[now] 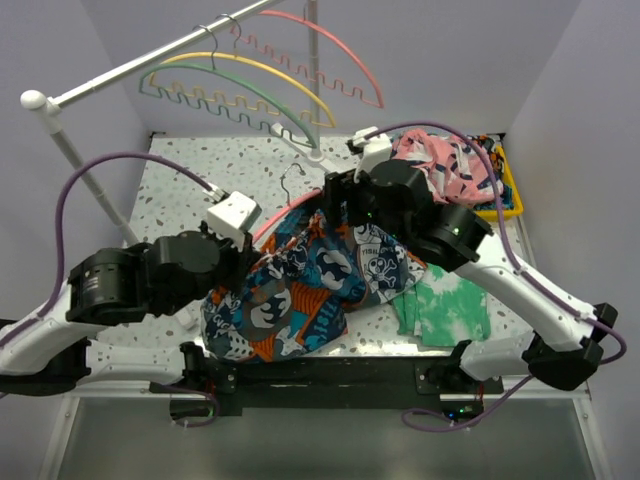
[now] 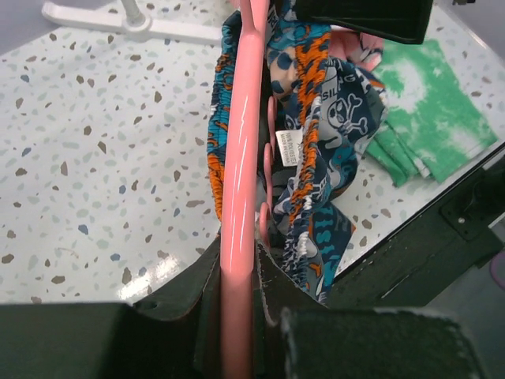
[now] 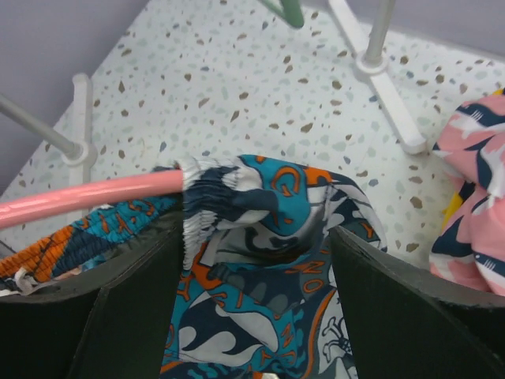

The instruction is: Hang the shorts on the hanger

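The shorts (image 1: 300,285), printed in teal, navy, orange and white, hang bunched above the speckled table between the two arms. The pink hanger (image 2: 239,158) passes through their elastic waistband. Its thin metal hook (image 1: 290,178) sticks out toward the back. My left gripper (image 2: 237,284) is shut on the hanger's pink bar, at the left of the shorts (image 2: 316,142). My right gripper (image 3: 256,260) is open above the shorts (image 3: 260,237), a fold of fabric rising between its wide-apart fingers. The hanger (image 3: 87,197) enters the waistband at this gripper's left.
A green tie-dye cloth (image 1: 445,305) lies at the right front. A pink patterned garment (image 1: 445,160) fills a yellow bin (image 1: 512,195) at the back right. A rail (image 1: 150,55) carries yellow, green and pink hangers (image 1: 240,85); its white foot (image 1: 310,150) stands behind the shorts.
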You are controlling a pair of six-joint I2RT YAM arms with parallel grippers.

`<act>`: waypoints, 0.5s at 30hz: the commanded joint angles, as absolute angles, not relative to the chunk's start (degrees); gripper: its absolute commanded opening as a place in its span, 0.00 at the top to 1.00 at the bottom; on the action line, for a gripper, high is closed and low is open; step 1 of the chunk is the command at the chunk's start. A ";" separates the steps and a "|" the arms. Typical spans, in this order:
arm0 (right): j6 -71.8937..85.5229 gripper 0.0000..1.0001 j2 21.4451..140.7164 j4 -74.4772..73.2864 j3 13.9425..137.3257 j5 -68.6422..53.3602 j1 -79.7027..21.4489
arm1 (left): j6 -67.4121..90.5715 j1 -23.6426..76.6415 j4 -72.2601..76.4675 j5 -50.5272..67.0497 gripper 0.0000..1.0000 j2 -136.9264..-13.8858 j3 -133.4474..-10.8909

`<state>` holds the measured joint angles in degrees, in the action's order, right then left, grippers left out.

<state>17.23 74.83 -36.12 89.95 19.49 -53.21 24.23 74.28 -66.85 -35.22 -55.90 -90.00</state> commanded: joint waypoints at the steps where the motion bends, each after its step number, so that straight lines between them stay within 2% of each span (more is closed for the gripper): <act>1: 15.47 0.23 68.91 -34.89 91.41 27.23 -51.25 | 20.75 74.27 -64.51 -36.83 1.00 -53.70 -98.34; 3: 16.52 0.23 66.37 -34.54 87.66 29.53 -48.09 | 19.69 74.27 -64.95 -35.69 1.00 -53.70 -99.57; 4: 17.92 0.22 65.23 -32.71 85.36 29.10 -43.46 | 19.17 74.35 -65.73 -35.42 1.00 -53.70 -100.71; 6: 19.85 0.21 62.33 -30.33 78.53 23.23 -35.65 | 18.55 74.27 -66.79 -34.46 1.00 -53.79 -102.21; 9: 24.07 0.21 61.18 -25.85 72.19 14.96 -29.29 | 17.76 74.35 -67.50 -34.19 1.00 -53.53 -103.79; 15: 28.74 0.18 60.12 -13.90 65.57 2.23 -25.93 | 18.28 74.35 -70.22 -34.19 1.00 -53.61 -103.80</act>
<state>26.87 60.10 -20.86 69.01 4.36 -29.82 19.86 74.32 -69.23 -32.14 -56.73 -100.03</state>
